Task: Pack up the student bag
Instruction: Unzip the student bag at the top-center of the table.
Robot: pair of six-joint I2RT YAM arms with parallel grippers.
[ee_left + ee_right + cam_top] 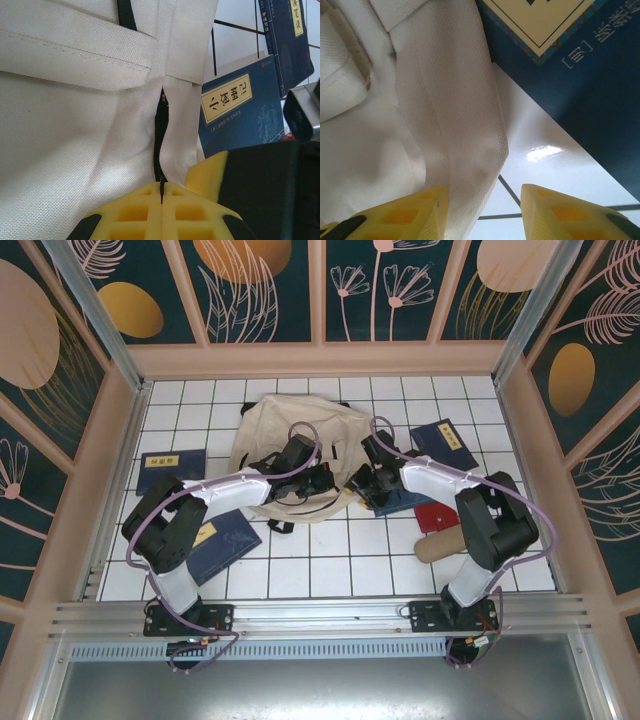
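The bag (290,435) is lying flat on the white tiled table (330,555), in the upper centre of the overhead frame, with both arms reaching onto its lower edge. The left gripper (325,480) is sitting at the bag's lower right part. In its wrist view, the left gripper (161,192) is showing its yellow fingers pressed together at the bottom centre. The dark zipper (160,132) is running straight down into the seam between them. Whether a pull tab is being pinched cannot be told. The right gripper (362,480) is resting just beside the left one. In its own view, the right gripper (484,196) is standing partly open, with a fold of cream fabric (465,125) lying against the finger at lower left. A navy book (580,85) is occupying the upper right, touching the fabric edge.
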